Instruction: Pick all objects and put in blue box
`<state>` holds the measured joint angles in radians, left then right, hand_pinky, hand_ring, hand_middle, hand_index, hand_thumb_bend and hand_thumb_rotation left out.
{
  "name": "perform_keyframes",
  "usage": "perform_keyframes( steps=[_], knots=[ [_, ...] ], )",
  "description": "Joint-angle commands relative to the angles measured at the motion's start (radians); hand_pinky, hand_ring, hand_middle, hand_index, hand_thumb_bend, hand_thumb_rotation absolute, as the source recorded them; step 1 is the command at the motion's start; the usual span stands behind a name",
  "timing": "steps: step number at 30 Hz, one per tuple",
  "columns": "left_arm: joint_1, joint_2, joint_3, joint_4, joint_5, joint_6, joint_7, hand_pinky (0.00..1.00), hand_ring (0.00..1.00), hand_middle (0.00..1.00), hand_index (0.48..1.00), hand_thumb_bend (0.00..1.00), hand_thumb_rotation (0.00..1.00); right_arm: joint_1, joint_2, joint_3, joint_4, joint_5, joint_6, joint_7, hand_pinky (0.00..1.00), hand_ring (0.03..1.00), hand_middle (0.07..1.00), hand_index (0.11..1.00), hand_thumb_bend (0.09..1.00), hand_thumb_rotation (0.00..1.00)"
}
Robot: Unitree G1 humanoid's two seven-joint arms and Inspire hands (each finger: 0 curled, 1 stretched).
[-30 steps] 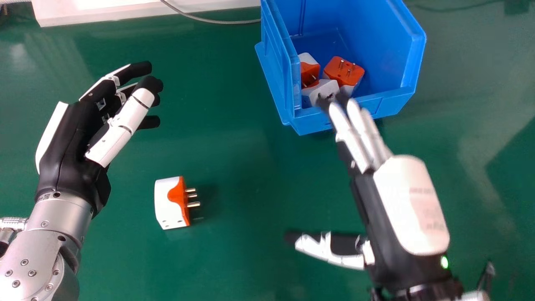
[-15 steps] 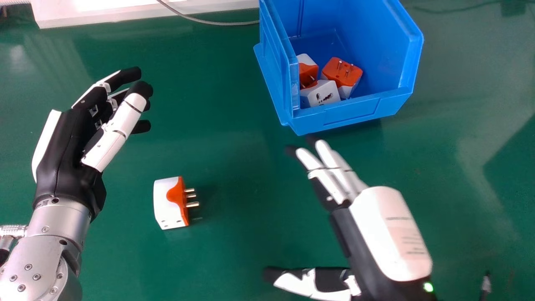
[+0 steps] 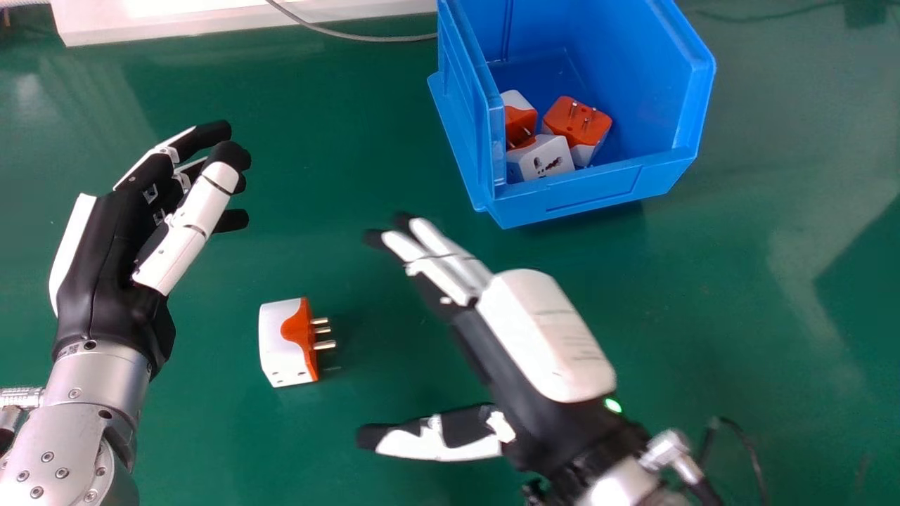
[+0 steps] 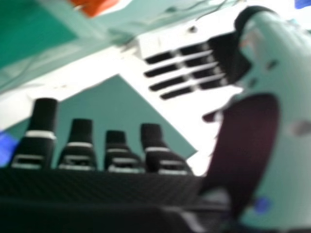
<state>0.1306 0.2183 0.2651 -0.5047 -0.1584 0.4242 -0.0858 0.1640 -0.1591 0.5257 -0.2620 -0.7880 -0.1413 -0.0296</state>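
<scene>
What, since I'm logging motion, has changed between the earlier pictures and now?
The right hand moved left, away from the blue box toward the loose adapter; the left hand drew slightly back. Nothing was grasped or released. Box, boxed adapters and loose adapter stayed.

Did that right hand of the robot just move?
Yes. The right hand has moved left, away from the blue box and toward the loose plug adapter.

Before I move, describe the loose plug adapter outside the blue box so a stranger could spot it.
On the green table, look nearer the robot than the blue box, between the left hand and right hand. The loose adapter is white with an orange face, metal prongs pointing right. Unlike the adapters inside the box, it lies alone.
</scene>
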Motion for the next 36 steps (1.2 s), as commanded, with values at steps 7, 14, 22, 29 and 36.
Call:
perform_keyframes(
  steps=[7, 14, 22, 29, 36],
  knots=[
    [-0.004, 0.001, 0.023, 0.008, -0.002, -0.042, 0.001, 0.73, 0.8, 0.78, 0.799, 0.54, 0.56, -0.212, 0.051, 0.058, 0.166, -0.05, 0.054, 0.064, 0.75, 0.896, 0.943, 0.877, 0.502, 0.25],
    [-0.002, -0.006, 0.018, -0.01, 0.004, -0.039, 0.011, 0.73, 0.8, 0.78, 0.799, 0.54, 0.55, -0.358, 0.107, 0.094, 0.311, -0.061, 0.119, 0.111, 0.75, 0.885, 0.934, 0.875, 0.526, 0.25],
    [0.004, -0.011, 0.012, -0.012, 0.009, -0.054, 0.012, 0.73, 0.8, 0.78, 0.8, 0.54, 0.56, -0.502, 0.159, 0.112, 0.495, -0.072, 0.177, 0.107, 0.74, 0.874, 0.924, 0.863, 0.561, 0.22],
    [0.006, -0.011, 0.011, -0.01, 0.011, -0.065, 0.01, 0.73, 0.8, 0.78, 0.798, 0.54, 0.56, -0.597, 0.203, 0.112, 0.603, -0.059, 0.22, 0.098, 0.74, 0.877, 0.924, 0.858, 0.565, 0.22],
    [0.004, -0.014, 0.009, -0.012, 0.009, -0.067, 0.012, 0.72, 0.79, 0.78, 0.794, 0.55, 0.57, -0.673, 0.252, 0.109, 0.697, -0.053, 0.262, 0.071, 0.77, 0.9, 0.94, 0.87, 0.568, 0.22]
  ],
)
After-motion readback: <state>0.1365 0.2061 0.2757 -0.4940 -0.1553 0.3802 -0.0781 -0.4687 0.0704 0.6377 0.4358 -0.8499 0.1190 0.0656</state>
